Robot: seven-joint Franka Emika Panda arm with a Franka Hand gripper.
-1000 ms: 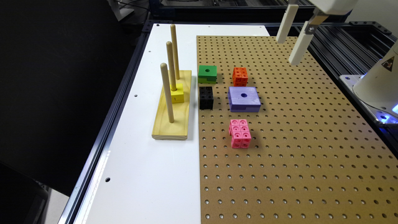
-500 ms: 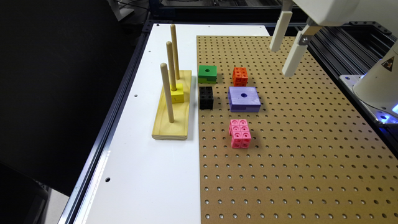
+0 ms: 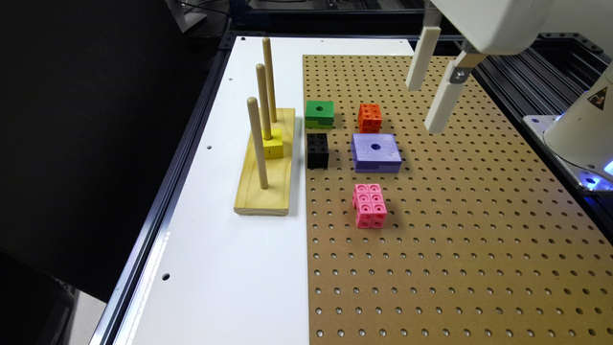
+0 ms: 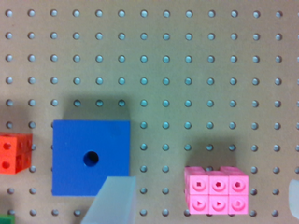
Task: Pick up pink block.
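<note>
Overhead, claw (image 3: 428, 105) gapes wide, holding nothing.

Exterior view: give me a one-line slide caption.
Open gripper hangs above the pegboard, up and to the exterior view's right of the pink block it must pick up.

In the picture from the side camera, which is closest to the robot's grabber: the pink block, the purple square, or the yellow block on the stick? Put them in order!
1. Purple square: nearest the gripper, just toward the exterior view's left of it.
2. Pink block: lower in the picture, on the pegboard.
3. Yellow block: farthest, on the middle peg at the exterior view's left.
</note>
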